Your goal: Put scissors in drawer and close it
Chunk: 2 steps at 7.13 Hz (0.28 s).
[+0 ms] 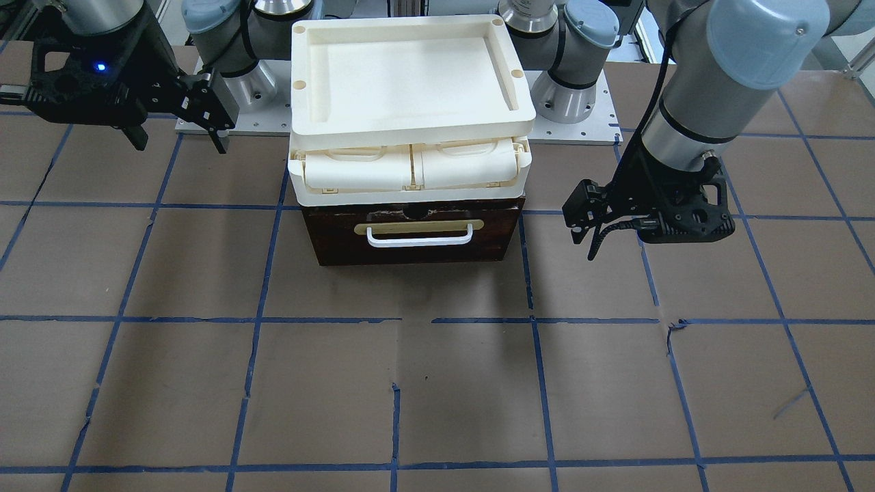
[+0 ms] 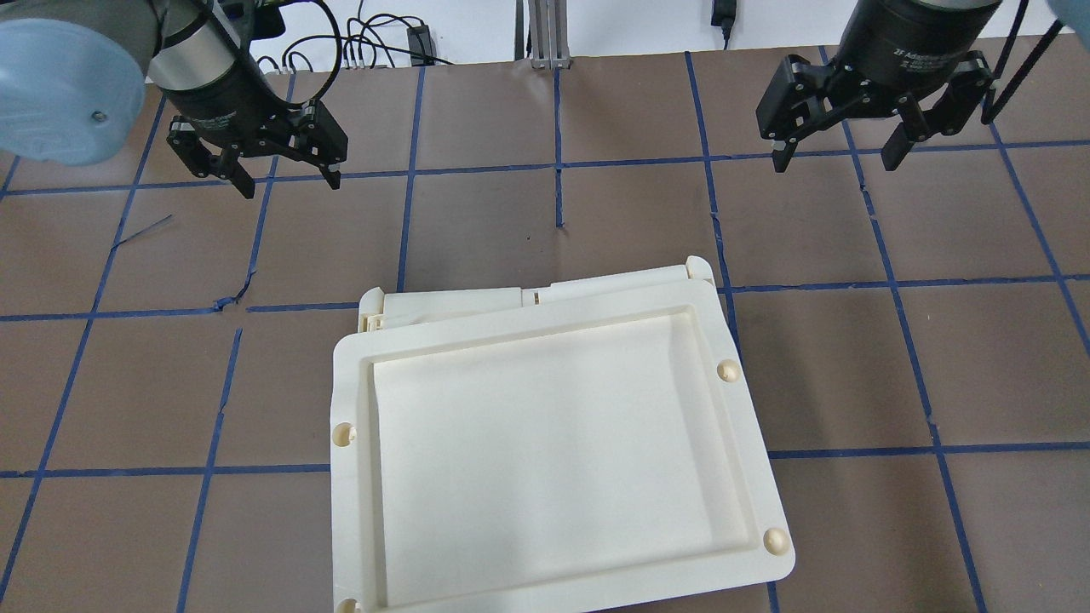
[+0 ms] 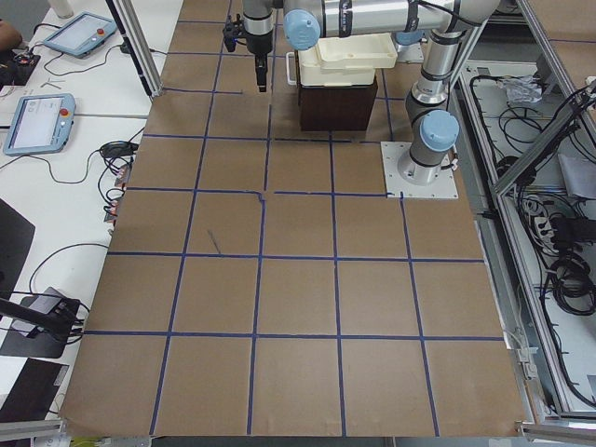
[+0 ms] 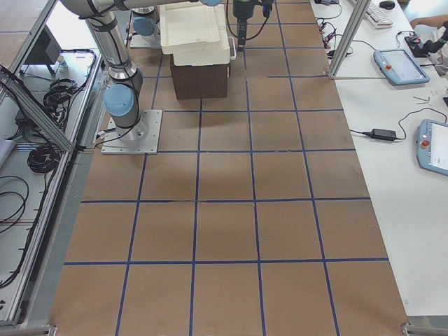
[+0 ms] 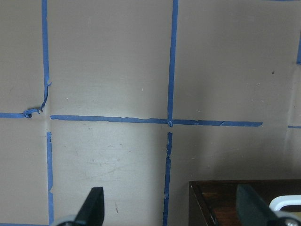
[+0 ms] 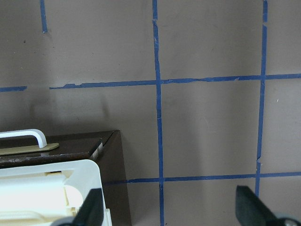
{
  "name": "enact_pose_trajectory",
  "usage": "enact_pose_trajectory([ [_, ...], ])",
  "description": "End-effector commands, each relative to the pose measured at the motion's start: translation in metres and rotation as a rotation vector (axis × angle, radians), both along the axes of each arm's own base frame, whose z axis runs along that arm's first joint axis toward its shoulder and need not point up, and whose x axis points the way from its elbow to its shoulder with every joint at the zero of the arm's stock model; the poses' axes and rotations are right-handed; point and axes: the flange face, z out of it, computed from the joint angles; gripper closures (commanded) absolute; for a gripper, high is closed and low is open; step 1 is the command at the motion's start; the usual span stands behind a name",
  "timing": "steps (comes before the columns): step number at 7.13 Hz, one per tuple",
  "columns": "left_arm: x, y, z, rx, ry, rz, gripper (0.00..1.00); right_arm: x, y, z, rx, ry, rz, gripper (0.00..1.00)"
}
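Note:
The drawer (image 1: 342,240) is shut flush in its dark brown case, with its brass plate and white bar handle (image 1: 419,237) facing the open table. The scissors show in no view. My left gripper (image 1: 586,240) is open and empty, hanging above the table beside the drawer's end; it also shows in the overhead view (image 2: 289,183). The left wrist view shows the drawer's corner (image 5: 225,202) below its spread fingers. My right gripper (image 1: 180,145) is open and empty on the other side, also seen from overhead (image 2: 834,162). The right wrist view shows the drawer front (image 6: 61,146).
A cream plastic tray-topped box (image 1: 410,89) sits on top of the drawer case and hides it from overhead (image 2: 545,443). The brown table (image 1: 437,383) is marked with a blue tape grid. The arm bases (image 1: 571,96) stand behind the box.

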Motion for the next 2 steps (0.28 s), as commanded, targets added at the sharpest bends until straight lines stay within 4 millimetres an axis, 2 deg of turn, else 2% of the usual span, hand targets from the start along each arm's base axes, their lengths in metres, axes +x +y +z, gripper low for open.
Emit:
enact_pose_trajectory([
  [1, -0.0039, 0.0004, -0.0007, 0.001, 0.006, -0.005, 0.00, 0.0009, -0.0006, -0.0006, 0.000, -0.002, -0.002, 0.00],
  [2, -0.0030, 0.0004, -0.0009, 0.003, 0.004, -0.005, 0.00, 0.0010, -0.0011, 0.0012, -0.012, -0.003, -0.010, 0.00],
])
